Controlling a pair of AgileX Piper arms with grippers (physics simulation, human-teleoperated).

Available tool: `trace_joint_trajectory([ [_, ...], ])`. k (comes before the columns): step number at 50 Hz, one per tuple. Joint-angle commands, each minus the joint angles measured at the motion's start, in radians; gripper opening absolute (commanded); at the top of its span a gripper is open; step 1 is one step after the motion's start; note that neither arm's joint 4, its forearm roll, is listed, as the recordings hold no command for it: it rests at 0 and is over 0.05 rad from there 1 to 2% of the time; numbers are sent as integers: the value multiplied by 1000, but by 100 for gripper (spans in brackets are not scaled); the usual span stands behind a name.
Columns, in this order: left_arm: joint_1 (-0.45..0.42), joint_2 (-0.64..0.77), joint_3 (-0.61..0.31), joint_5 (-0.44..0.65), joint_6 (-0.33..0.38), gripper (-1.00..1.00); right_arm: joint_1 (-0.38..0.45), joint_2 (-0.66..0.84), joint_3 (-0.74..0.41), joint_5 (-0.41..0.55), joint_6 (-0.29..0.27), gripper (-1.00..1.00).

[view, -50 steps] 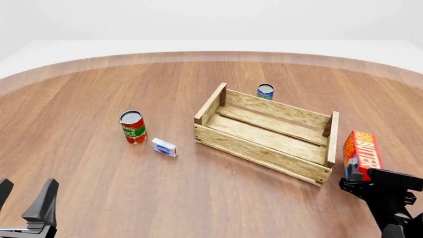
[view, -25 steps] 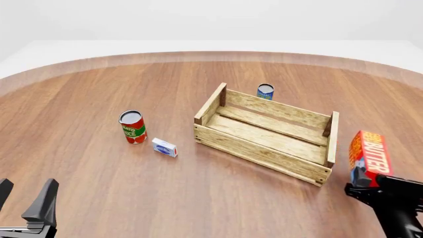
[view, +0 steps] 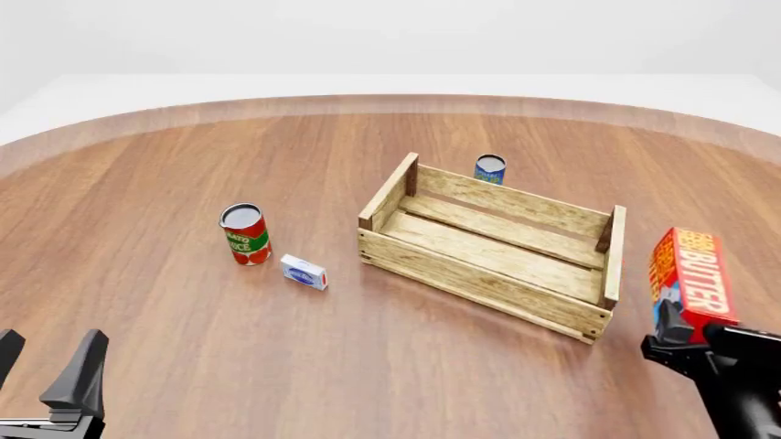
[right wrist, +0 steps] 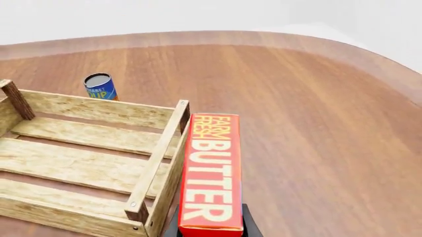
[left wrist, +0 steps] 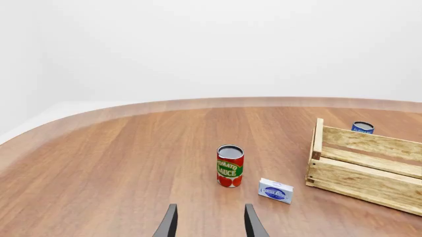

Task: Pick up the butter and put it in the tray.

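Note:
The butter (view: 690, 282), a red carton with white "BUTTER" lettering, stands on end above the table, just right of the tray's right end board. My right gripper (view: 679, 341) is shut on its lower end. In the right wrist view the butter (right wrist: 211, 173) rises from the gripper (right wrist: 209, 226), close beside the tray's end board (right wrist: 158, 168). The tray (view: 476, 279) is a pale slatted crate at mid-table with nothing inside it. My left gripper (view: 47, 368) hangs open at the near left corner, holding nothing; its two fingers frame bare wood (left wrist: 209, 224).
A red tomato sauce can (view: 245, 234) and a small white-blue box (view: 304, 272) stand left of the tray. A blue can (view: 489, 169) sits just behind the tray's far wall. The table's curved far edge (view: 390, 102) runs across the back.
The right gripper has carried the butter a little to the right, and the carton now stands taller. The left arm, the tray and the cans have not moved.

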Motion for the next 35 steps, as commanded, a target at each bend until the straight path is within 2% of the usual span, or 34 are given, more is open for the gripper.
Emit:
trace_joint_trajectory([
  [1,0,0,0,0,0,100,16,-57,0,6,15,-100],
  [6,0,0,0,0,0,100,22,-175,0,106,5,-100],
  [14,0,0,0,0,0,100,27,-301,0,213,-3,-100],
  [35,0,0,0,0,0,100,62,-510,-1,386,-24,-100],
])
